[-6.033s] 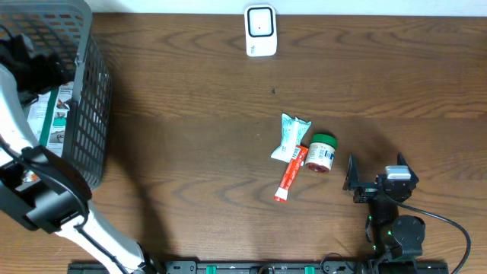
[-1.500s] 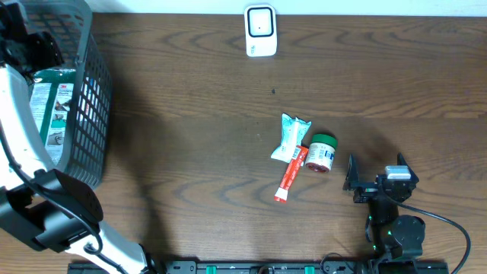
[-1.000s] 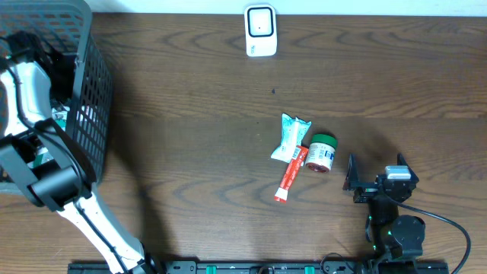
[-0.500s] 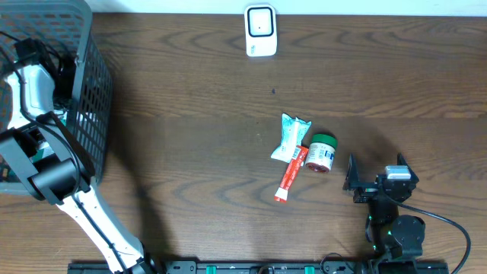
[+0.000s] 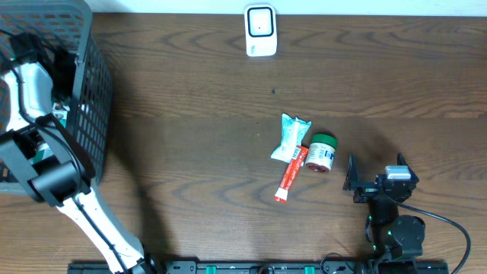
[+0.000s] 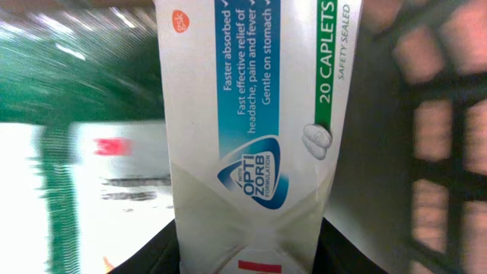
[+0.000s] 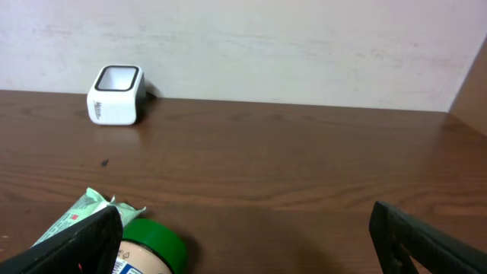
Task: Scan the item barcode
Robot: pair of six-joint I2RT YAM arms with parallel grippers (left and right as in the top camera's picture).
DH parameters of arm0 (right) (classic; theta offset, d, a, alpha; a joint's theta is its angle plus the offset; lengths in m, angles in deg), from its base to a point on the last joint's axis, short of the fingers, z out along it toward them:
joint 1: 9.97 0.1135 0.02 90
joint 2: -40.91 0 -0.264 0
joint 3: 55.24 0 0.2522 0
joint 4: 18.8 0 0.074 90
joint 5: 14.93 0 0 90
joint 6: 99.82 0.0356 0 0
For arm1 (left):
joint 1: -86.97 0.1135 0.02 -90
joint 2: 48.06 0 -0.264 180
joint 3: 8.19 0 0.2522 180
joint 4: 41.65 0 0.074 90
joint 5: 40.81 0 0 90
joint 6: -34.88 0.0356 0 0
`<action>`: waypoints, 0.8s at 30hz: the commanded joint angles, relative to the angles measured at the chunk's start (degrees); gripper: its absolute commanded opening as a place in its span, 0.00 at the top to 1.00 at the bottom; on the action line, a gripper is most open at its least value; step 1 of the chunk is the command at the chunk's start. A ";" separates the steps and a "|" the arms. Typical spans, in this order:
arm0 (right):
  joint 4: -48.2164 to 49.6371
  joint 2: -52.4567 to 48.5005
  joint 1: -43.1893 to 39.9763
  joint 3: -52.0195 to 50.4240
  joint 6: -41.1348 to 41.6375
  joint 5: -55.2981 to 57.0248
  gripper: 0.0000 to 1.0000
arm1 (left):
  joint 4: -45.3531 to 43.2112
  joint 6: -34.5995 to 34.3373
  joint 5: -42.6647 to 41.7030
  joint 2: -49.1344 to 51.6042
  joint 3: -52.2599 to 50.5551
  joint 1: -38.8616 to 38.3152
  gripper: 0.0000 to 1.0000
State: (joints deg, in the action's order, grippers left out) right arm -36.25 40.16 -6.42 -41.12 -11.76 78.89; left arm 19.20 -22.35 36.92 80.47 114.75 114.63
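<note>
Deep inside the grey mesh basket, my left gripper has its dark fingers pressed against both sides of a white caplets box with blue and green print. The box stands upright and fills the left wrist view. The white scanner sits at the table's far edge, also seen as the scanner from the right wrist. My right gripper rests open near the front right with nothing between its fingers.
A green-and-white pouch, a red tube and a jar with a green lid lie together just left of the right gripper. Another white and green package lies in the basket behind the box.
The left gripper's jaws have narrowed from wide open onto the caplets box inside the basket. The left arm moved down into the basket. The right arm has not moved.
</note>
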 commanded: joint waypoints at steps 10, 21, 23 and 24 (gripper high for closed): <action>-0.22 0.00 0.13 -0.07 -0.31 -0.04 0.01 | -11.04 -16.09 1.18 -27.96 1.33 0.48 0.50; -0.22 0.00 0.13 -0.07 -0.31 -0.02 0.01 | 8.96 -30.95 -26.12 -37.46 0.48 -7.61 0.50; -0.22 0.00 0.13 -0.07 -0.31 -0.04 0.01 | 13.16 -30.62 -26.12 -36.57 -1.20 -11.10 0.50; -0.22 0.00 0.13 -0.07 -0.31 -0.04 0.01 | 15.37 -29.73 -26.12 -35.76 -2.91 -13.86 0.50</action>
State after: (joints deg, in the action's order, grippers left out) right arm -36.25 40.16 -6.42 -41.12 -11.76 78.89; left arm 31.50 -50.83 16.00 41.80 115.10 105.66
